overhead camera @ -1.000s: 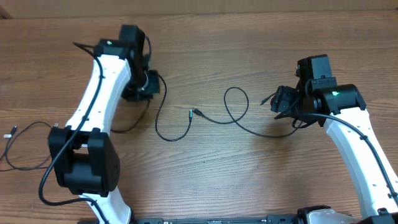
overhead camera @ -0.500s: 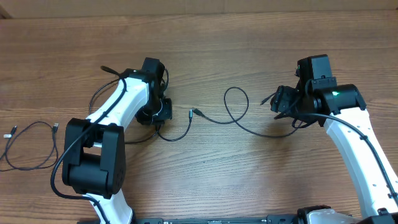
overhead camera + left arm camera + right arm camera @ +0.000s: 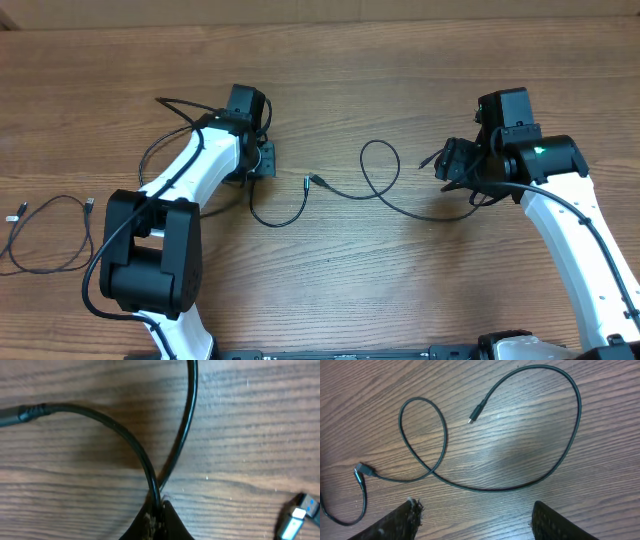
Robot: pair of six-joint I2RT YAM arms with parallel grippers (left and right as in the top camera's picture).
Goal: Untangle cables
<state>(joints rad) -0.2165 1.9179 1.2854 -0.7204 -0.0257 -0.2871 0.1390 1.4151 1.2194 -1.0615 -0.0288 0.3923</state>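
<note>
on the wooden table, three thin black cables lie from left to right. the left gripper sits left of centre. in the left wrist view its fingers are pinched tight together on the held cable, which runs up out of them and curves off to the left. a second strand crosses it just above the fingertips and climbs to the top edge. a plug with a blue insert lies flat on the wood at the lower right of that view.

from overhead, the held cable drops below the left gripper, bends into a small u and rises to the middle of the table. there its end meets one end of the looped cable; whether the two are joined cannot be told.

the looped cable lies flat in front of the right gripper, with one small ring and one wide arc. its free plug points back into the arc. the right gripper is spread wide and grasps nothing, both fingers clear of the cable.

the third cable rests in a loose loop at the far left edge, away from both arms.
</note>
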